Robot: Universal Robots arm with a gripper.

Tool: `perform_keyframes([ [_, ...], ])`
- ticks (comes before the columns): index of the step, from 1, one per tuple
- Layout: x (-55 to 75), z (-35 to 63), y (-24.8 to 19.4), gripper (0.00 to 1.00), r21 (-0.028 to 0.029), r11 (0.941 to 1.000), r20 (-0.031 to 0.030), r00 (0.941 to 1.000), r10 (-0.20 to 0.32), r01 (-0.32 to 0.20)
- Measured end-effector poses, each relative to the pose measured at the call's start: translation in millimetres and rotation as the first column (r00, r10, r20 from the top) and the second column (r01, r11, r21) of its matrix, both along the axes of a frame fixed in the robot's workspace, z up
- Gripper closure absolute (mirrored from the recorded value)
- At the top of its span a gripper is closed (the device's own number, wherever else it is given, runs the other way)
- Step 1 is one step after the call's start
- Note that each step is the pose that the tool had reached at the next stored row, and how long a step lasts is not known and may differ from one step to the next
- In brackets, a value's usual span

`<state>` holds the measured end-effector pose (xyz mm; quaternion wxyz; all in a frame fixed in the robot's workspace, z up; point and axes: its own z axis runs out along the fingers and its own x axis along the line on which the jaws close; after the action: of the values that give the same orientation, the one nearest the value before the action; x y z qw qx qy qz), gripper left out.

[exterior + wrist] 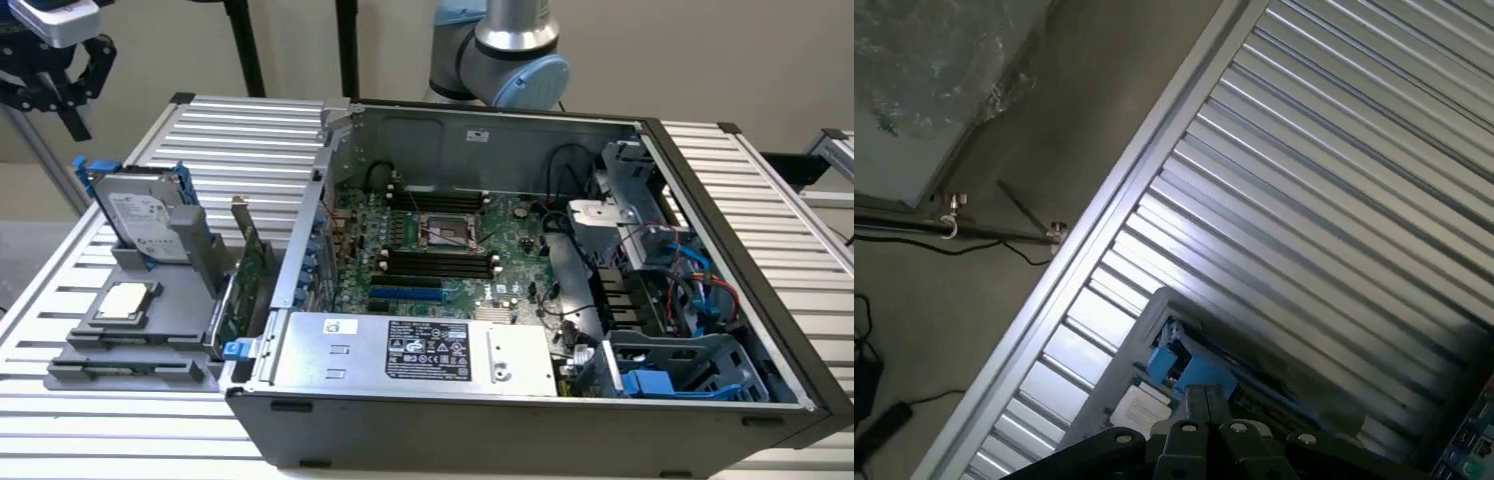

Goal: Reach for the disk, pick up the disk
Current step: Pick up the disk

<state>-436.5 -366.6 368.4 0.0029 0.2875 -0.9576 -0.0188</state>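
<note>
The disk (138, 213) is a silver-grey drive with a white label in a bright blue bracket. It stands on edge in a grey holder (160, 270) on the table, at the exterior view's left beside the open computer case. My gripper (70, 108) hangs in the air above the disk and a little to the exterior view's left, apart from it. In the wrist view my gripper (1204, 402) is shut with nothing held, and the disk's (1189, 360) blue bracket edge and white label lie just beyond the black fingertips.
The open computer case (534, 420) takes up the middle and the exterior view's right. A silver power-supply box (414, 350) sits at its front. A small square processor chip (123, 302) rests on the grey holder in front of the disk. The ribbed aluminium table (1334, 170) ends near the disk.
</note>
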Motion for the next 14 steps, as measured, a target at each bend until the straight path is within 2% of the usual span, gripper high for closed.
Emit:
perform_keyframes([
  [3,0.0,0.0,-0.1,0.89,0.0004,0.9986,0.0000,0.9986,0.052,-0.052],
  [7,0.0,0.0,0.0,0.89,0.0010,0.9927,0.0002,0.9927,0.120,-0.120],
  [10,0.0,0.0,0.0,0.89,0.0017,0.9852,0.0006,0.9852,0.172,-0.172],
  [14,0.0,0.0,-0.1,0.89,0.0021,0.9706,0.0022,0.9706,0.241,-0.241],
])
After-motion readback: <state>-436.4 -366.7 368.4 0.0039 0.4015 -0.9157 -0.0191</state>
